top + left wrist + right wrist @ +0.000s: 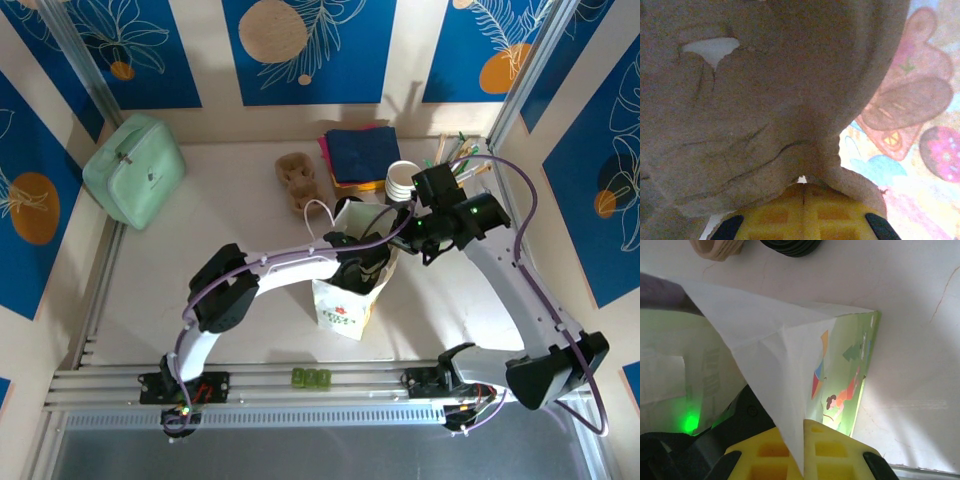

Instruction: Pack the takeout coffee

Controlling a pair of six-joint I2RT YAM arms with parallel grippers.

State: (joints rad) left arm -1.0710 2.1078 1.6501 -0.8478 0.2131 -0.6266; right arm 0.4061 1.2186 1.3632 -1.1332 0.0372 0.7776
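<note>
The takeout coffee cups [403,182], a stack of white ribbed paper cups, stand at the back right of the table, just behind my right wrist. A white printed paper bag [340,305] stands open mid-table. My left gripper [358,262] reaches down into it. In the left wrist view that gripper [804,186] is shut on the edge of a brown cardboard cup carrier [755,110], with the bag's printed wall [920,150] behind. My right gripper [803,440] is shut on the bag's white rim [765,340], holding the mouth up.
Another cardboard carrier [300,180] lies behind the bag. Blue and red napkins [358,152] and stirrers [460,155] sit at the back. A mint green case [133,170] rests at the far left. Black lids [790,246] lie beyond the bag.
</note>
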